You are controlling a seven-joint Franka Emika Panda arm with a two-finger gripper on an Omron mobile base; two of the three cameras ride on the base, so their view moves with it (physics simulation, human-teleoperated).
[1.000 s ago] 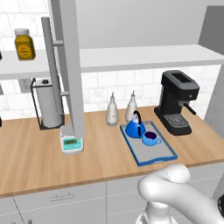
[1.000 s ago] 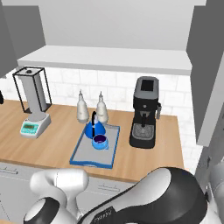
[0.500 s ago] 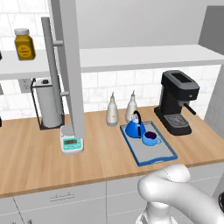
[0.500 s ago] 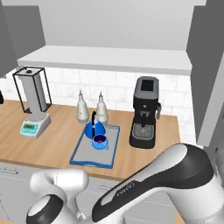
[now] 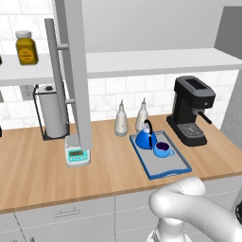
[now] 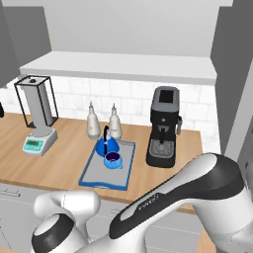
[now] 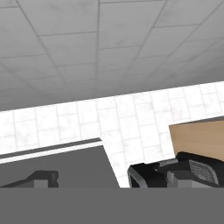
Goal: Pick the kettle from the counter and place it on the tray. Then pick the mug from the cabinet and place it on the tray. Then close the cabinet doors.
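kettle and mug on the tray — doors left to shut

the kettle (image 5: 146,137) and mug (image 5: 162,149) sit close together on the tray (image 5: 176,165), on the counter (image 5: 38,170); a cabinet door (image 5: 75,71) stands open edge-on, so the arm should reach its outer face and push evenly. gripper state i cannot tell — its tips (image 7: 43,178) are barely visible. since half a second ago the arm has swung in the right base view

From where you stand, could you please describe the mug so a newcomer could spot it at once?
Find the black coffee machine on the wooden counter; just left of it lies a blue-rimmed tray. The mug is the squat, round blue cup with a dark inside, in front of the taller cone-shaped kettle.
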